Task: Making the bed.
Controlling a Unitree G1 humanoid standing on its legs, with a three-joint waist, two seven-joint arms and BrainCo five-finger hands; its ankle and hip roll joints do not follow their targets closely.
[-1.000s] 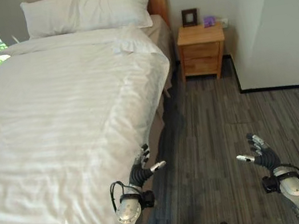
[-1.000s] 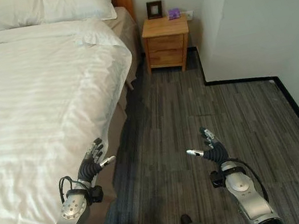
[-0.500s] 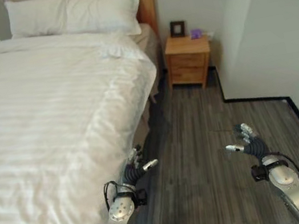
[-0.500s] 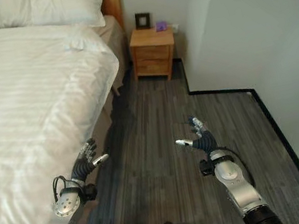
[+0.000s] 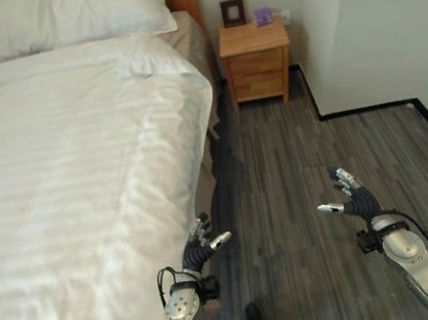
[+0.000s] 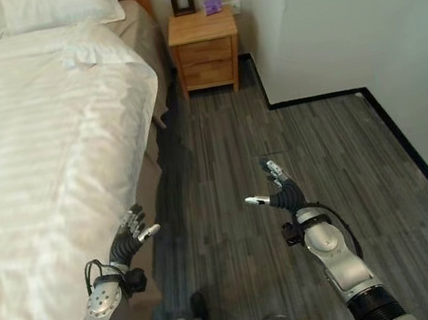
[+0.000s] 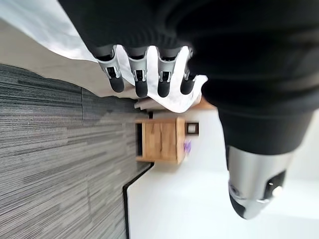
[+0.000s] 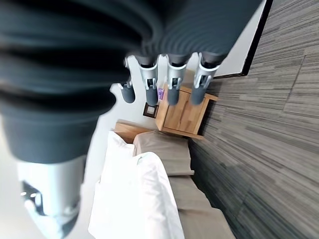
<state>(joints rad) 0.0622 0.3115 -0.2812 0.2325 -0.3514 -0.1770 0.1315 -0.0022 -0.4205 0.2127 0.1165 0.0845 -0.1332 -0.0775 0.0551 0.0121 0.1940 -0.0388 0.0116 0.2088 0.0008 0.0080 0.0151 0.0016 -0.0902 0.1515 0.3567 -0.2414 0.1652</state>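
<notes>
- Left eye view: the left hand (image 5: 199,248) hangs just beside the side edge of the bed (image 5: 76,176), fingers relaxed and spread, holding nothing.
- The right hand (image 5: 352,199) is out over the wooden floor (image 5: 297,162), well apart from the bed, fingers loosely extended and empty.
- A white duvet (image 5: 64,203) covers the mattress, draping over the edge next to the left hand.
- Two pillows (image 5: 64,16) lie at the far end, ahead of the left hand.
- A wooden nightstand (image 5: 255,61) stands far ahead, between the two hands' lines.

Bed (image 5: 74,168) – cut off left; purple item (image 5: 263,15) – unidentifiable.
</notes>
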